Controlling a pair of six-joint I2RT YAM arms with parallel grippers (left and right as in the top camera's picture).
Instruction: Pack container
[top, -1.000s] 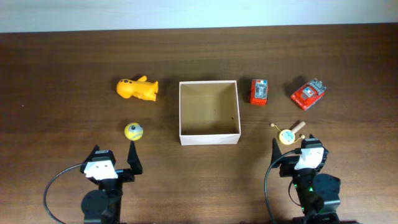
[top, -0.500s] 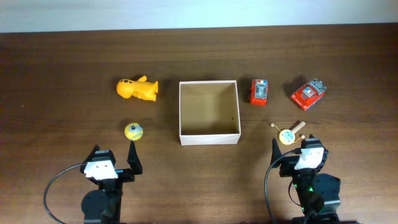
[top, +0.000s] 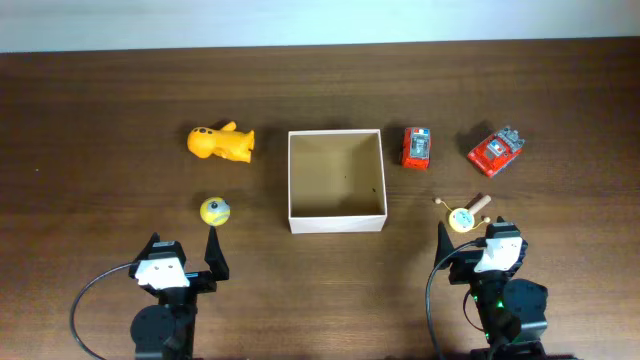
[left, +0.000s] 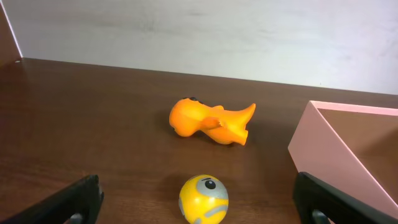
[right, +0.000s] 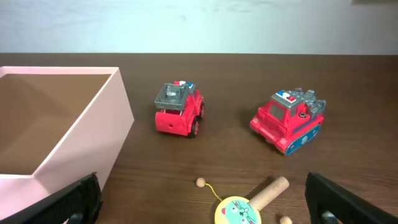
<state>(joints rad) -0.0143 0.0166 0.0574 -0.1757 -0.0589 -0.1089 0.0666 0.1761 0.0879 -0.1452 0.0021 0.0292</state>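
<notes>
The container (top: 337, 222), a white-walled square box with a tan floor, sits mid-table with nothing in it; its wall also shows in both wrist views (left: 329, 149) (right: 87, 143). Left of it lie an orange animal toy (top: 221, 143) (left: 211, 120) and a yellow ball (top: 215, 211) (left: 203, 198). To its right are a small red truck (top: 416, 147) (right: 179, 110), a red fire truck (top: 496, 149) (right: 288, 120) and a wooden rattle drum (top: 463, 216) (right: 239, 211). My left gripper (top: 184, 250) (left: 198, 198) is open just in front of the ball. My right gripper (top: 475, 238) (right: 202, 199) is open just in front of the rattle.
Dark wooden table, with a pale wall (left: 199, 31) beyond its far edge. Both arm bases stand at the near edge, with black cables looping beside them.
</notes>
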